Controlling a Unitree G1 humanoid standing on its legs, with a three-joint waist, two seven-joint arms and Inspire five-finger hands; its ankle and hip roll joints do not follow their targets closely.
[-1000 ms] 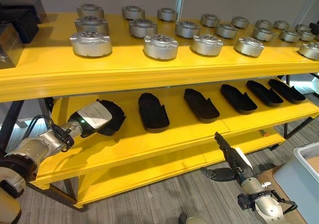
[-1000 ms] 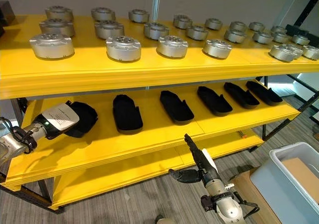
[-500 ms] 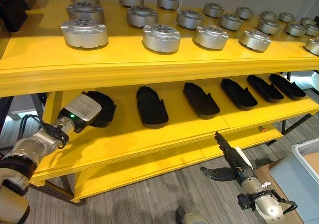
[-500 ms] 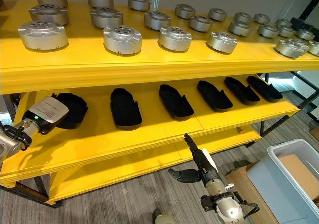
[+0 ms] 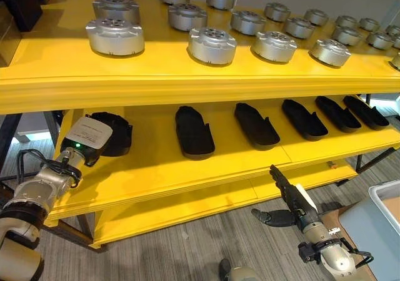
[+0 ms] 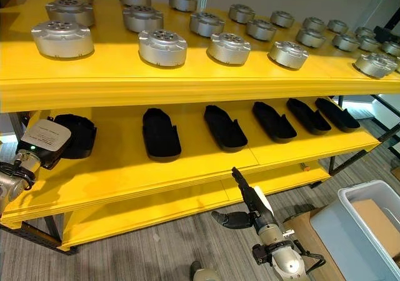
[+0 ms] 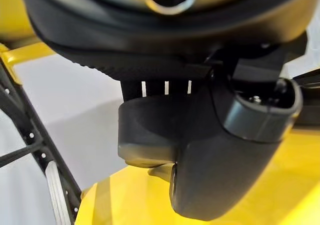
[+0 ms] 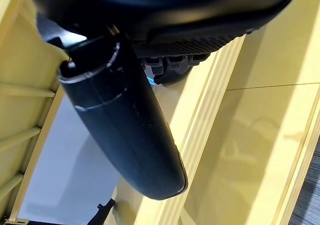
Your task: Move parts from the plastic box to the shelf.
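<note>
Yellow shelving (image 5: pixel 187 84) takes up most of the scene, with grey wood-look floor (image 5: pixel 206 246) under it. Top deck is loaded with rows of round silver metal parts (image 5: pixel 212 45), and the middle deck has a line of black moulded parts (image 5: pixel 194 132) lying flat, spaced out from left to right.

The left hand (image 5: pixel 94 137) is at the far left end of the middle deck, right up against the leftmost black part (image 5: pixel 115 130), which it holds just above the deck there. From the head views the back of the hand covers its fingers, but going by the wrist view it's clasping that part.

Compared to a second ago, that hand and the black piece have moved further left and a bit deeper over the deck; the gap to the next black part (image 6: pixel 160 133) looks wider now. The whole view shifted too, though, so some of that is the camera moving.

The right hand (image 5: pixel 289 197) hangs low in front of the bottom deck, fingers straight and thumb sticking out sideways, holding nothing. Looks the same as before.

Corner of the grey plastic box (image 6: pixel 369 221) pokes in at lower right, with something tan inside.
</note>
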